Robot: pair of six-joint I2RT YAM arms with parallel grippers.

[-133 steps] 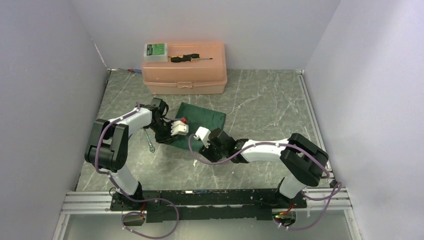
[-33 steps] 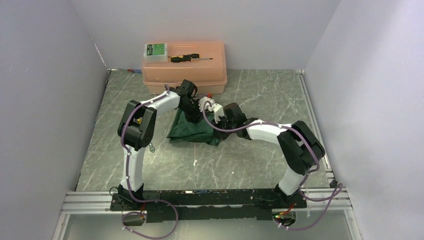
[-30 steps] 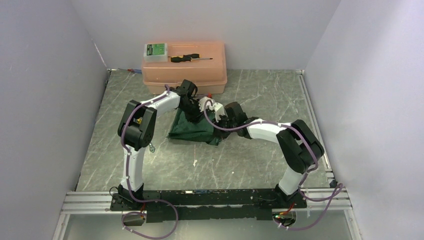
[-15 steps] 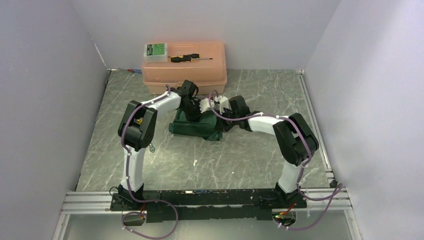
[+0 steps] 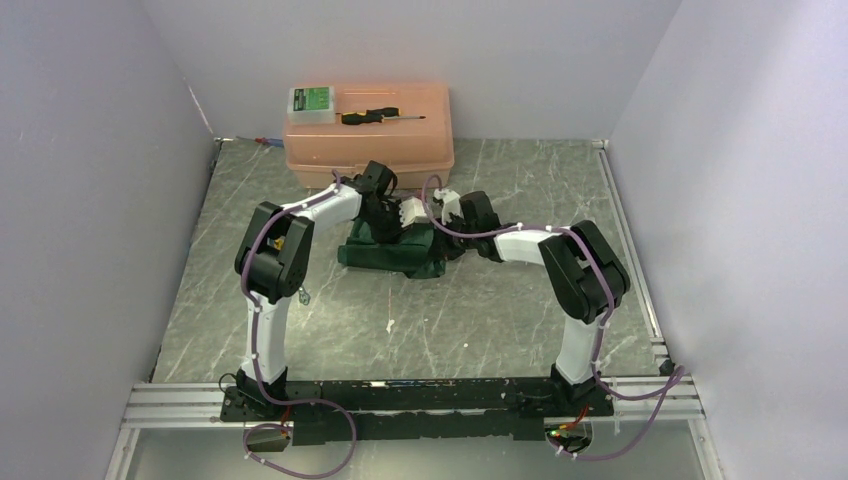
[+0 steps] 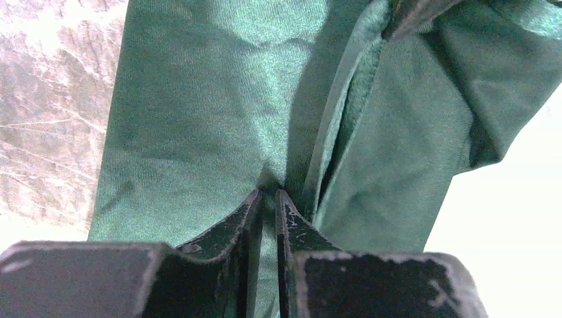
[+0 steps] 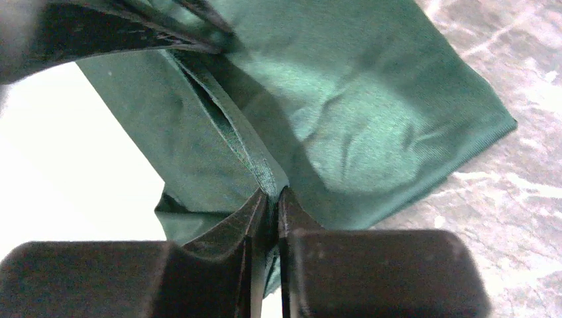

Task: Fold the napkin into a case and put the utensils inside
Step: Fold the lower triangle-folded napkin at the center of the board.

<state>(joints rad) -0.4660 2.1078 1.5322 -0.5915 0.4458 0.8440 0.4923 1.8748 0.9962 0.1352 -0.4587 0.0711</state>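
The napkin [image 5: 386, 254] lies bunched and partly doubled over near the middle of the table [image 5: 520, 300], just in front of the peach box [image 5: 368, 150] at the far side, with both arms reaching in over it. The left gripper [image 6: 267, 201] has its jaws nearly together, pinching a thin bit of the green cloth where one layer's edge meets the layer below. The right gripper [image 7: 272, 197] is likewise clamped on the hemmed edge of the cloth, close beside the left one. From the wrist views the napkin shows at least two layers and a raised, loose edge, so the fold looks under way rather than finished. It is lumpy from above, and no flat, neat pocket can be made out. No cutlery shows on or in the cloth in any view, so the utensils appear not to have gone in yet. Where they lie cannot be told for sure from above. The screwdriver [image 5: 383, 116] on the box lid is no part of the job. What seems left is to lay the held edges down, settle the fold into a case, let go, and then fetch and slip in the cutlery.
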